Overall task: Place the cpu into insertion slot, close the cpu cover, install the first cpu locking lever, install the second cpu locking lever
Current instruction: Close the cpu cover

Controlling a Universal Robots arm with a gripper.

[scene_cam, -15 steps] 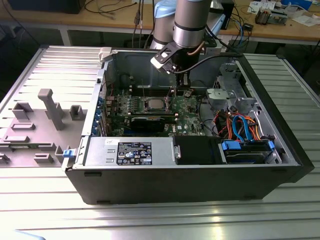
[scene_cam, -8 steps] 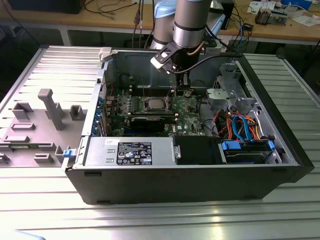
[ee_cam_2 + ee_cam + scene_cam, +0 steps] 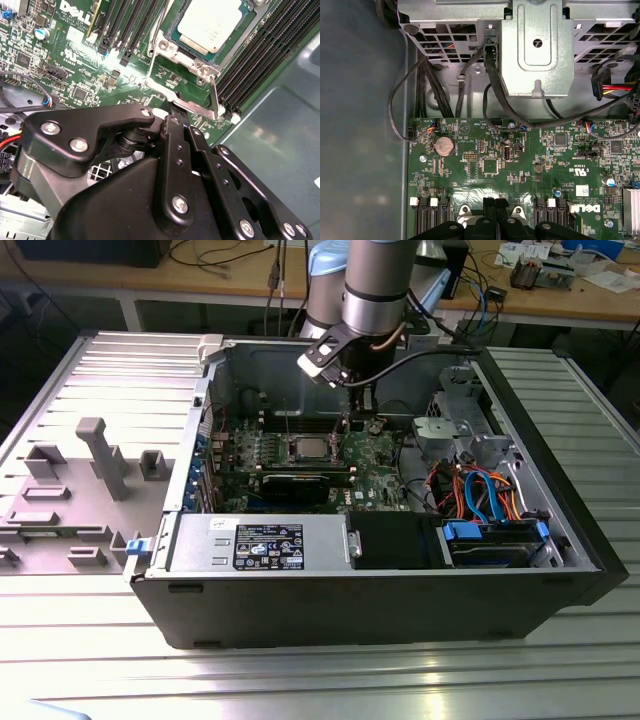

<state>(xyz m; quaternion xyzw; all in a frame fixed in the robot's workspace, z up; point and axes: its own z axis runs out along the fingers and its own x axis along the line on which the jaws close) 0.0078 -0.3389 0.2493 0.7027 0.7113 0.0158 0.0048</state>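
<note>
A ribbed aluminium table (image 3: 90, 660) carries everything. Near its left edge in the exterior view lies a flat grey plastic panel (image 3: 60, 510) with some blocky upright shapes on it. Just beside it stands the open computer case (image 3: 350, 605), a black box of sheet metal. Along its front wall there is a grey metal power supply (image 3: 260, 545) with a black label.

Behind it lies the green circuit board (image 3: 240, 452), matte and dense with small parts. In the first wrist view it (image 3: 485, 185) bears a round silver coin battery (image 3: 444, 146).

The cpu (image 3: 307, 448) is near the middle of the board. In the second wrist view it (image 3: 210, 25) is a flat square with a dull silver top, and it sits already inside the insertion slot (image 3: 237, 37). Long black memory slots (image 3: 260, 55) run on both sides of the slot.

The cpu cover (image 3: 192, 104), a thin silver frame plate, is swung open beside the slot, and the green board shows through its square cut-out.

The grey round arm (image 3: 375, 280) comes down from the back edge of the case. Its claw (image 3: 355, 412) is made of black links with silver screws. In both wrist views (image 3: 173, 107) (image 3: 495, 204) the two fingers are drawn together at the free edge of the cover and seem to pinch it.

Toward the case's right side stands a perforated metal drive cage (image 3: 450, 430), then orange and blue cables (image 3: 480, 490) and blue plastic drive trays (image 3: 495, 535).
</note>
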